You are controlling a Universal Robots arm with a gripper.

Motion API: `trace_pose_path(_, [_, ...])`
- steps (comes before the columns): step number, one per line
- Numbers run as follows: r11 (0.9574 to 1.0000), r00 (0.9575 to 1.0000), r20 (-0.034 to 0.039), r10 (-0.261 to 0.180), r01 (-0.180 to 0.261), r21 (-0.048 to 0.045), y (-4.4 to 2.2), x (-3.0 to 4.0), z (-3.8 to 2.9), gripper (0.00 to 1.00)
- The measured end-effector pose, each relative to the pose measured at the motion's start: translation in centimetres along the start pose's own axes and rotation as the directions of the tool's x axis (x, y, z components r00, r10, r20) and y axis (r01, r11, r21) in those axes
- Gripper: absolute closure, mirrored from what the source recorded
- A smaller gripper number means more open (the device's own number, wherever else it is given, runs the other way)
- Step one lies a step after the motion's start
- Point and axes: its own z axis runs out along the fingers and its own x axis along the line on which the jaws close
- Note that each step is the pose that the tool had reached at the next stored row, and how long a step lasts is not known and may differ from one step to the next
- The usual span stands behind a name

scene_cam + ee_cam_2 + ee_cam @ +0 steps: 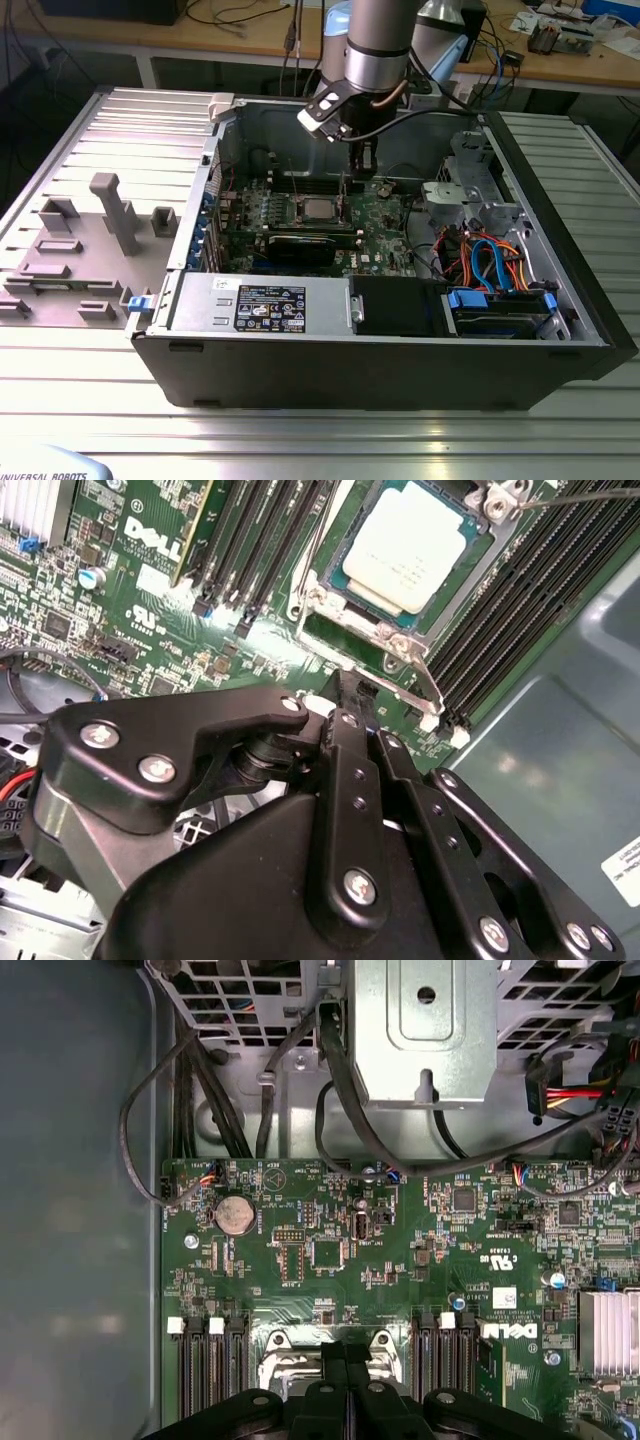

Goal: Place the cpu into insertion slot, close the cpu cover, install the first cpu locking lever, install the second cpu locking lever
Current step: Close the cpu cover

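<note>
Gripper [352, 688] jaws are pressed together with nothing between them, tips just beside the socket's wire lever [428, 685]. You see the cpu [410, 545] seated in the insertion slot [297, 210], black memory slots [255, 540] flanking it. The first wrist view gives you the coin battery [234, 1214] and drive-cage cables [340, 1080]. The exterior view adds the case wall [350, 370].

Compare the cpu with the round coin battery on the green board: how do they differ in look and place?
Shape: the cpu is square, the coin battery round. Surface: the cpu has a green border round its pale metal top; the coin battery is all metal. Place: the cpu lies in a metal frame between black memory slots; the coin battery sits near the green board's corner. Both are flat and silvery.
</note>
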Motion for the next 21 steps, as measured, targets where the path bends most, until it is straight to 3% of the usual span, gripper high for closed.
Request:
trace_pose_path(9, [1.0000,1.0000,0.0000,0.000,0.000,0.0000,-0.70,0.00,0.00,0.89])
trace_pose_path(21, [1.0000,1.0000,0.0000,0.000,0.000,0.0000,-0.75,0.00,0.01,0.89])
